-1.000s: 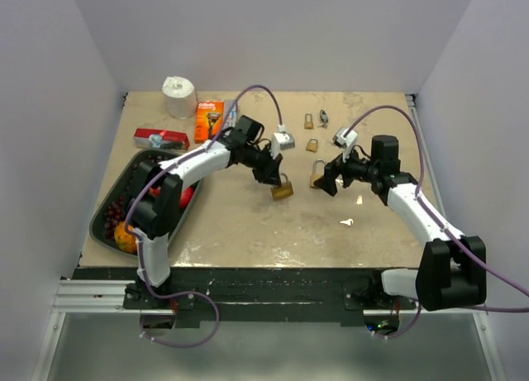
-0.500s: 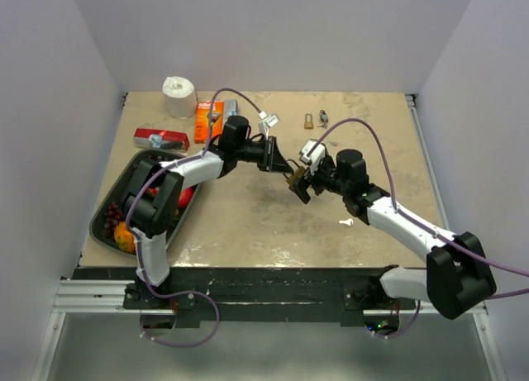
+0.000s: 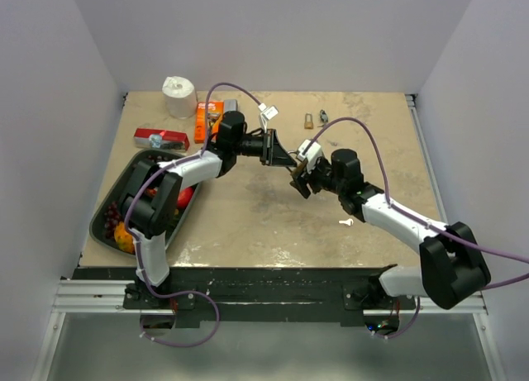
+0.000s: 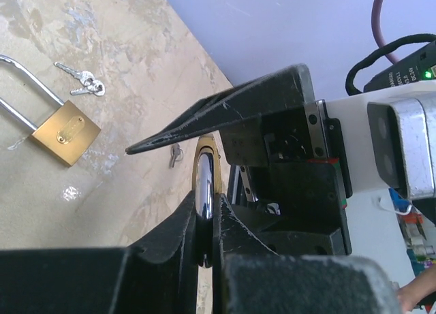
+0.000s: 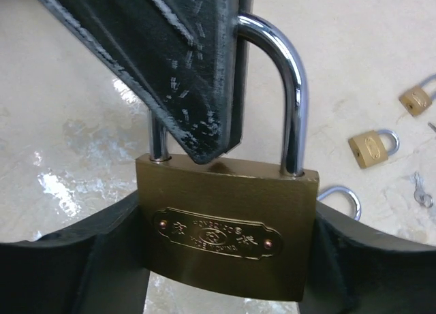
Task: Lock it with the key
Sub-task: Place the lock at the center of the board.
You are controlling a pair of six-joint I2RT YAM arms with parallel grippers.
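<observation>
- Above the counter (image 3: 248, 232), my left end effector (image 3: 288, 160) pinches the padlock (image 5: 228, 236) shackle; my right end effector (image 3: 299, 183) clamps its body.
- Key (image 3: 347, 222) lies untouched; locking remains.

Arms (image 3: 202, 159) white with black joints (image 3: 234, 133) (purple cables (image 3: 248, 89)); left pincer (image 3: 285, 159) and right pincer (image 3: 299, 183) black.

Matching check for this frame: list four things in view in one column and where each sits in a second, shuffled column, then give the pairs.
1 brass padlock with steel shackle
2 white paper roll
3 dark tray
4 orange box

A far left corner of the table
B left edge, holding fruit
C held up off the table
D lying flat just right of the roll

Pairs: 1-C, 2-A, 3-B, 4-D
</observation>
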